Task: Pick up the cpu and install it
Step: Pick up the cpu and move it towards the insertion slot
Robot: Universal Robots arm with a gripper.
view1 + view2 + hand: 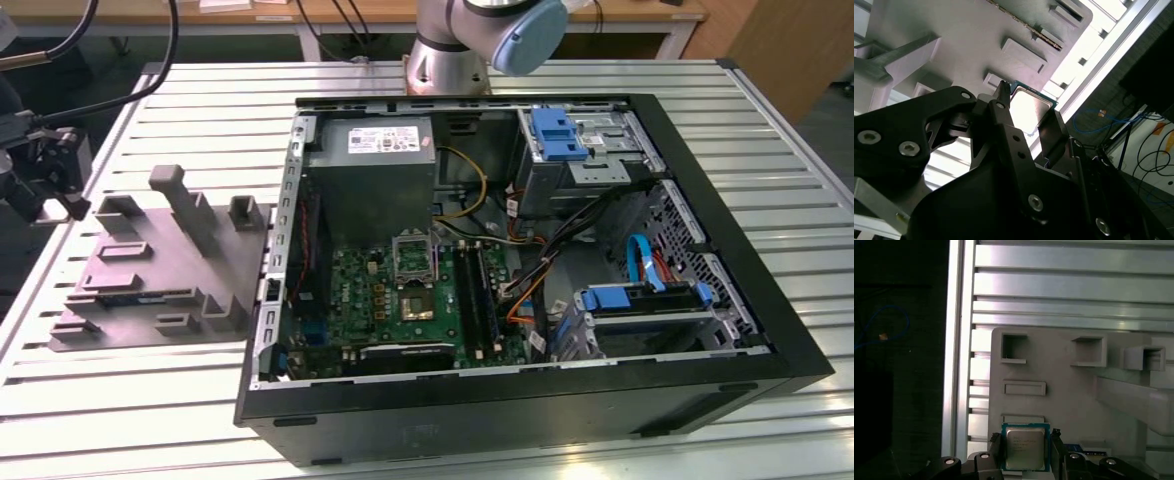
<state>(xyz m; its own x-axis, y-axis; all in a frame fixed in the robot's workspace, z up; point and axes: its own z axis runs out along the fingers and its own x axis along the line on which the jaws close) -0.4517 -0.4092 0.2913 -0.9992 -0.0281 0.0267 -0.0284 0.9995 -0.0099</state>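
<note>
- Judging by the wrist views, we put the pick at done or very nearly done. The gripper (1025, 436) has its 2 jaws pressed against opposite edges of the cpu (1025, 450), and no gap shows on either side.
- Whether the chip is clear of the grey fixture (1074, 390) behind it, we cannot tell.
- In the exterior view the gripper hangs at the far left of the frame, just beside the fixture's left end. That puts the cpu there too, well apart from the open computer case (534, 425) across the middle and right.
- We judge the install wholly left to do. The green motherboard (387, 300) lies in the lower middle of the case, its socket frame (415, 252) sits near the frame's centre, and the gripper is nowhere near it.
- The cpu looks small, flat and square, with a dull silver lid bearing faint print and a thin blue-green rim. It sits squarely between the 2 dark fingers (1057, 447).
</note>
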